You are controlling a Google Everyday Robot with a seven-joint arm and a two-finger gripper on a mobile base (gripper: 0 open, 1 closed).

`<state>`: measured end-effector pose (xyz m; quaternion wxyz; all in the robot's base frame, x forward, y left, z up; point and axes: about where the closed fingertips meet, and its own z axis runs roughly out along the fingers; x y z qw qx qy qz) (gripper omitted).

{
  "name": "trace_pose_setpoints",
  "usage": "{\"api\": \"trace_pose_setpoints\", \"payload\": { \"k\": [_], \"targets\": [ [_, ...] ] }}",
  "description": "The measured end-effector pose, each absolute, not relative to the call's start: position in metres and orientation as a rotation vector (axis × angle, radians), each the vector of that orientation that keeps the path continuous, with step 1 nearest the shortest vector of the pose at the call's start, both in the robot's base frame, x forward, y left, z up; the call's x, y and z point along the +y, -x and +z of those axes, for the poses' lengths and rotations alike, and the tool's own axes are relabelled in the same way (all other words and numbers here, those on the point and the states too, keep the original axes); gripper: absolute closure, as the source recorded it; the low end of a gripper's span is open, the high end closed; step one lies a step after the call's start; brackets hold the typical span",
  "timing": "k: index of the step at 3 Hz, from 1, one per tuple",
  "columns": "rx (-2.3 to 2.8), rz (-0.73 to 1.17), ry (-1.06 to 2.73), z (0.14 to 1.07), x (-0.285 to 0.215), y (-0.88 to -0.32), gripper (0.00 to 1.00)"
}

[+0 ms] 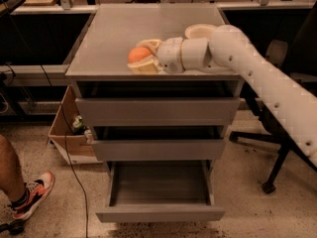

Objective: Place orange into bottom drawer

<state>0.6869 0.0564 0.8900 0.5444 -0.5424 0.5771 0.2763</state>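
The small round smooth-skinned orange (138, 54) is near the front edge of the flat grey metal cabinet top (124, 26), pinched between the 2 cream-coloured fingers (144, 68) of the white two-finger gripper (139, 56), 1 finger on its near side and 1 behind it. The orange is raised just off the metal.

So the grasp looks made, and the carrying has just begun. The orange has to go out past the front edge, down in front of the 2 upper drawers and into the wide shallow grey bottom drawer (159, 214), which stands pulled out with its tray bare. The drawer needs no opening, so I judge the task less than half done.

The white jointed robot arm (247, 63) reaches in from the right across the top, and a shallow white bowl (198, 30) stands just behind its wrist. On the speckled floor to the left of the cabinet are an open cardboard box (64, 133), a thin black cable (69, 157), and a person's bare leg in a red and white sneaker (30, 195). A dark office chair (270, 138) stands to the right.
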Motion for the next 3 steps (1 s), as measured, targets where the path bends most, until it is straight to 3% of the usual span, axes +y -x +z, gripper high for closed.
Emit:
{"api": "trace_pose_setpoints", "payload": {
  "k": [1,3],
  "targets": [
    [1.383,0.585,1.447,0.865,0.014,-0.627,1.0],
    [1.462,0.575,1.527,0.817,0.006,-0.638,1.0]
  ]
}}
